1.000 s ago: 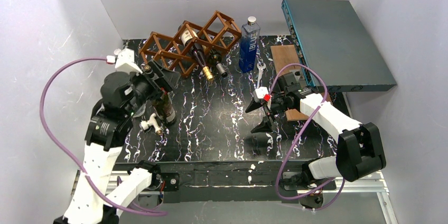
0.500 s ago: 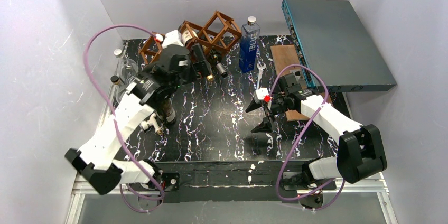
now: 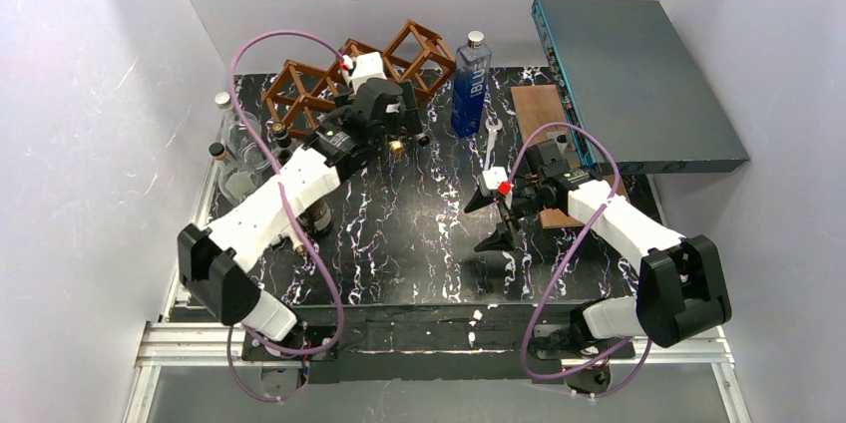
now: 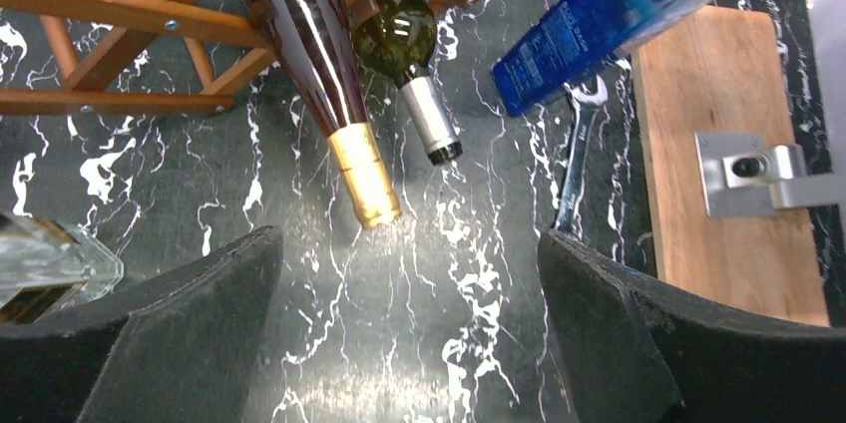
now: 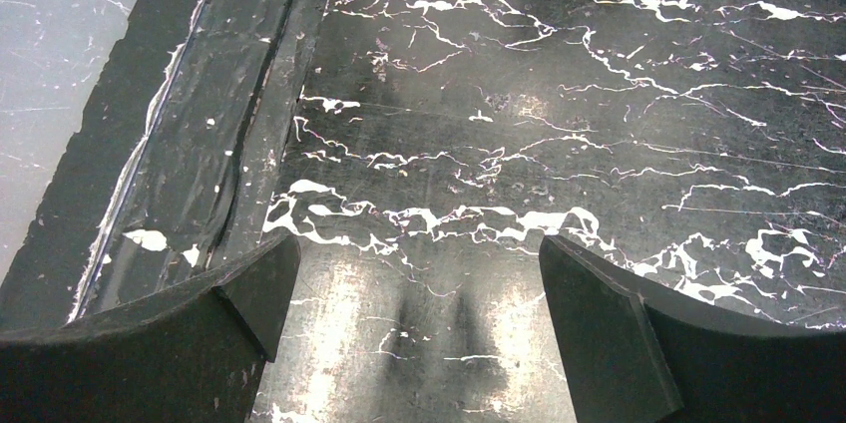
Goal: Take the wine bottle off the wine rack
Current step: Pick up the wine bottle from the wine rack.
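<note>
— Starting at the near side: item one?
— Right gripper (image 5: 414,273). Jaws spread wide, nothing between them. It hangs over a bare part of the black marbled table (image 3: 399,243), right of centre.

— Next out, on the left?
— One brown bottle (image 3: 319,215), standing, partly hidden under the left arm (image 3: 269,209). Clear glass bottles (image 3: 234,134) stand at the left edge, slightly farther.

— And the other pincer?
— Left gripper (image 4: 409,253). Jaws released wide, grasping nothing. It is held above the table just on the near side of the rack, looking at two bottle necks.

— Where is the task's thing?
— Dark wine bottle (image 4: 314,54) with a gold foil capsule. It lies in a cell of the wine rack (image 4: 150,19), with its neck sloping out toward the near side, apart from both fingers. Just to its right is a green wine bottle (image 4: 399,29) with a silver capsule, also lodged in the rack.

— Right of the rack?
— Blue bottle (image 3: 471,84), upright, just beside the rack. A wrench (image 4: 577,169) lies flat on the near side of it. Farther right is a wooden board (image 4: 728,124) carrying a metal fitting (image 4: 748,174).

— Last entry?
— Grey box with a teal edge (image 3: 638,74), far right, against the wall.
</note>
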Motion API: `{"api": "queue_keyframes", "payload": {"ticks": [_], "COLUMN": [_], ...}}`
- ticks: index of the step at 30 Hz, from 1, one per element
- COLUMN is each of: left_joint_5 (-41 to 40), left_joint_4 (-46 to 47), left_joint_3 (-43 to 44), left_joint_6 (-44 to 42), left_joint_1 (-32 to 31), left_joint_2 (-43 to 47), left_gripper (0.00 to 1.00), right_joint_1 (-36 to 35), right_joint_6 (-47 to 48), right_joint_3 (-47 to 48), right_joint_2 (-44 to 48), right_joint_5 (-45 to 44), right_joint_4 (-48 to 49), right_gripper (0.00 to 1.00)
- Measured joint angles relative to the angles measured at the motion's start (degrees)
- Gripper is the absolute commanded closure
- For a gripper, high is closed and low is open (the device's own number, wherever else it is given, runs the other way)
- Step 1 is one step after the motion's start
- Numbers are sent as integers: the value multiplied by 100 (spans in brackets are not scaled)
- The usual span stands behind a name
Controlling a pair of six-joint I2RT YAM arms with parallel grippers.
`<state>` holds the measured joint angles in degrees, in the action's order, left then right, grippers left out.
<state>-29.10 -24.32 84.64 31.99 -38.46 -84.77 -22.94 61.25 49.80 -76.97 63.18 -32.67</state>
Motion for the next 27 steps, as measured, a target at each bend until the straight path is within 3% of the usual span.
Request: {"api": "queue_keyframes", "payload": {"ticks": [9, 27], "left_joint_5": [-321, -236], "left_joint_4": [516, 1233], "left_joint_3": [9, -111], "left_joint_6": [-129, 55], "left_joint_1": [173, 782], "left_joint_2": [-1003, -1617], "left_gripper": [2, 2], "right_joint_1": [0, 0], "right_joint_6": [0, 2], "right_joint_3": [-4, -11], "right_joint_2": [2, 0], "right_joint_5": [-46, -142], "right_joint_4": [20, 22], "right_gripper": [0, 0]}}
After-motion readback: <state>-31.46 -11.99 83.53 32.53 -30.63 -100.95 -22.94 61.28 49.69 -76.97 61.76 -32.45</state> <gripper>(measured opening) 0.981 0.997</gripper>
